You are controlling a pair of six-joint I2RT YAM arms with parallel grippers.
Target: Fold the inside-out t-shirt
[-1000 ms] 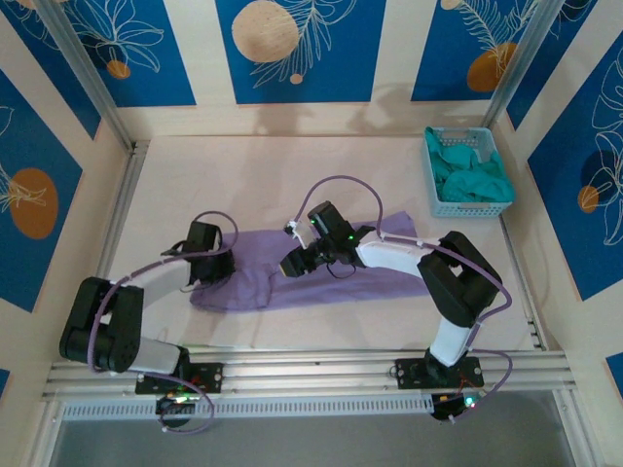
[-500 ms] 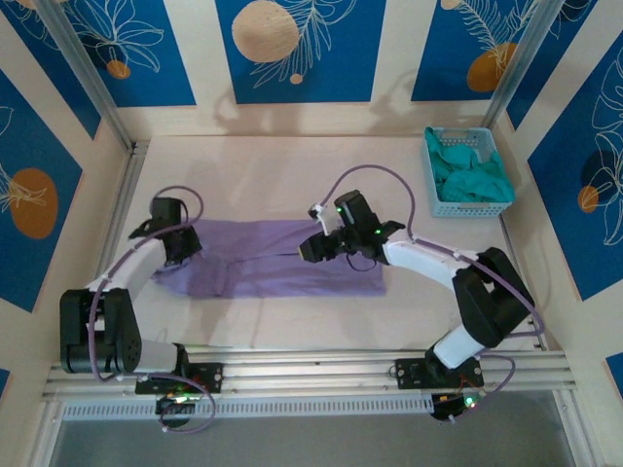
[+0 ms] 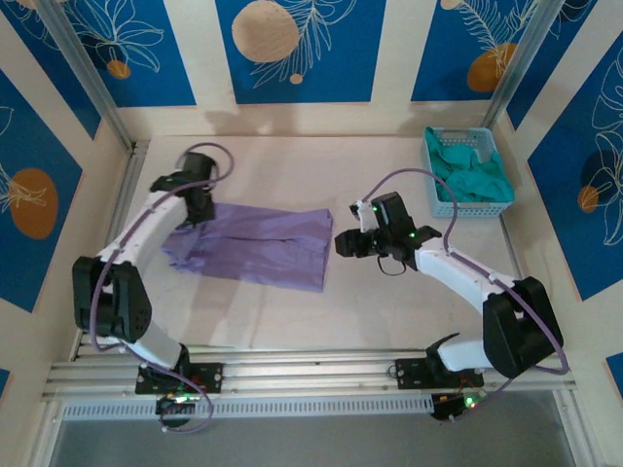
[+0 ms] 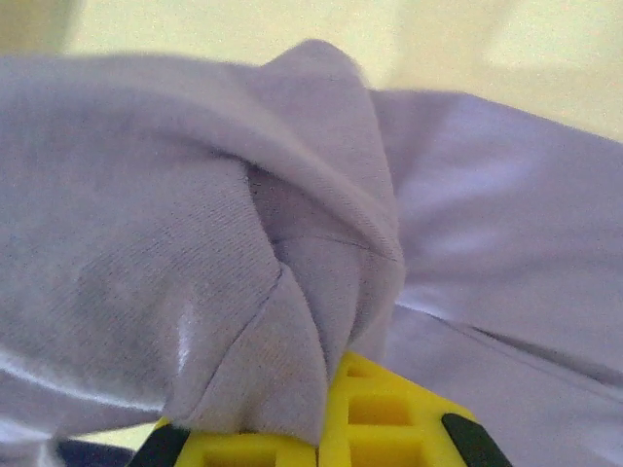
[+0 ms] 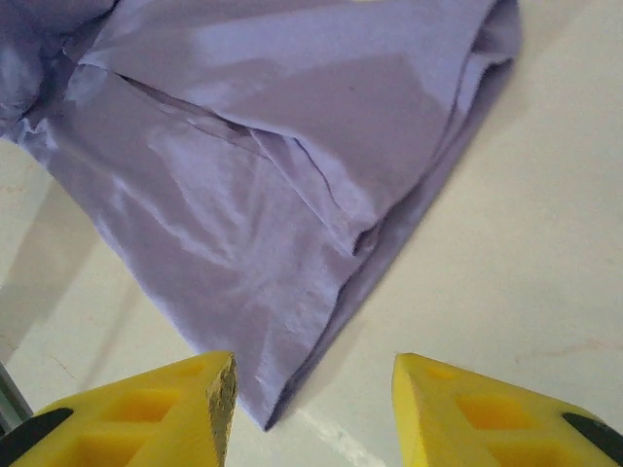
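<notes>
The inside-out t-shirt (image 3: 258,243), lavender, lies as a folded strip left of the table's middle. My left gripper (image 3: 195,216) is at its far left end, shut on a bunched ridge of the cloth (image 4: 292,253) that rises between the yellow fingers (image 4: 389,418). Just past the shirt's right edge, my right gripper (image 3: 346,241) is open. In the right wrist view, the shirt's corner (image 5: 282,389) lies on the table below the gap between the fingers (image 5: 185,409), and they touch nothing.
A light blue basket (image 3: 431,185) with teal garments (image 3: 472,175) stands at the far right. Aluminium rails run along the left side (image 3: 127,195) and the near edge (image 3: 311,368). Bare table (image 3: 389,311) spreads right of the shirt.
My left gripper has pulled the shirt leftward and farther from the bases. My right gripper has drawn to the right, off the cloth, and now sits beside its right edge.
</notes>
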